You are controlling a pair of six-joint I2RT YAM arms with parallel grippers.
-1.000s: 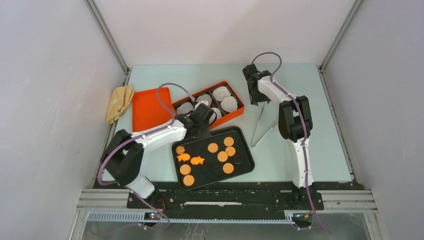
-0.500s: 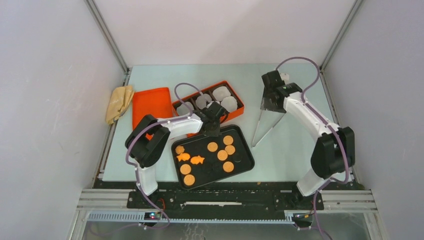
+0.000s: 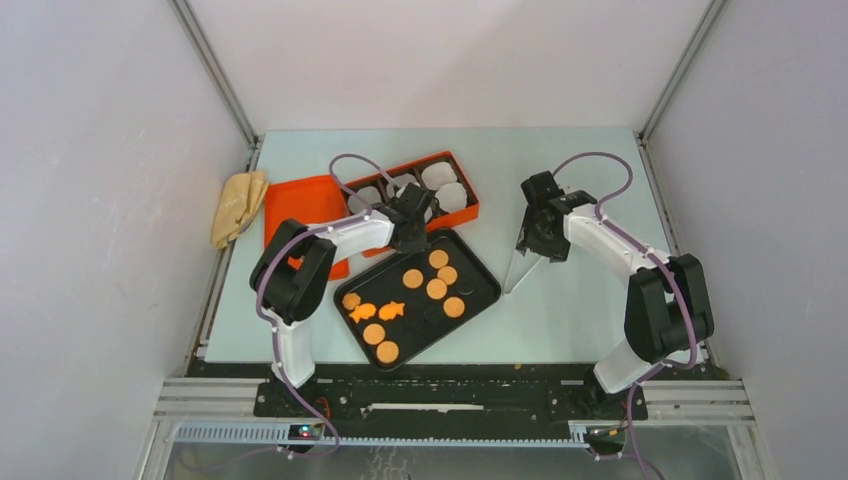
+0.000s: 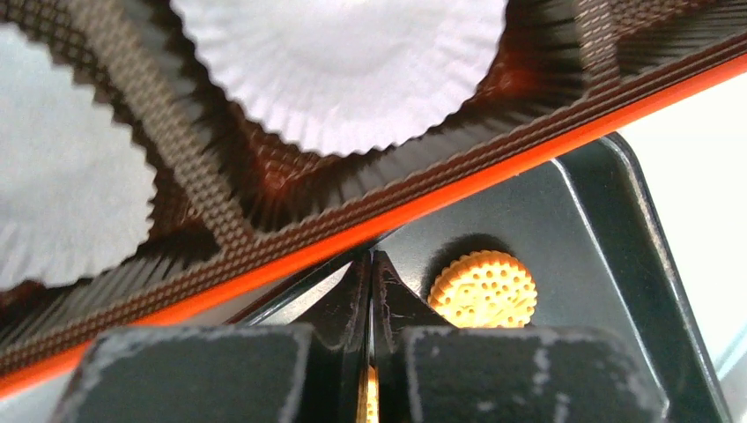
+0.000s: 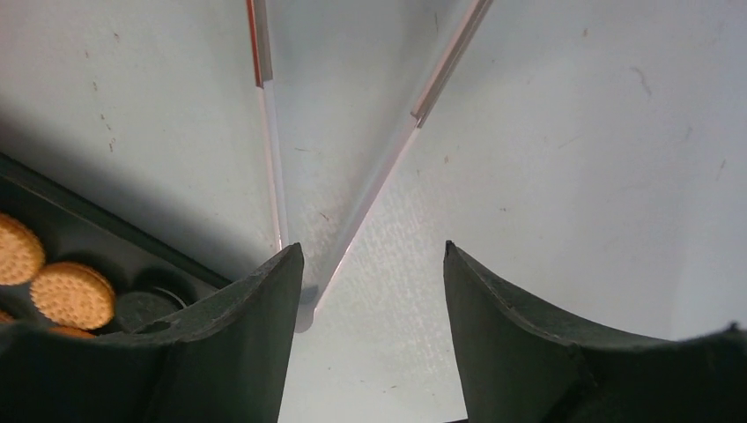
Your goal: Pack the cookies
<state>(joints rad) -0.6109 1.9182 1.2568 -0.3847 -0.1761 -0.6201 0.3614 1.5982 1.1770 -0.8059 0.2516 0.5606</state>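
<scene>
Left gripper (image 4: 370, 263): jaws pressed together, tips low over the far rim of the black tray (image 3: 478, 306). Nothing held at the tips. An orange sliver shows in the slit between the fingers; cannot tell what it is.

Right gripper (image 5: 372, 256): jaws wide apart and holding nothing, poised over the joined end of the clear tongs (image 5: 445, 66), which lie just right of the tray.

Counts: cookies (image 3: 436, 289) all on the tray. 8 round orange, 2 orange fish-shaped. The dark round ones are hard to count against the black.
White fluted liners (image 4: 352, 62): 4 counted in the orange box (image 4: 528, 159), with more hidden by the arm.
1 orange lid (image 3: 300, 205) and 1 tan cloth (image 3: 238, 205), both left of the tray.

Cookie look: flat, golden-orange, scalloped rim, dotted face.

Edges: the box's near wall lies against the tray's far rim. Pale table shows between the tray's right rim and the tongs.
</scene>
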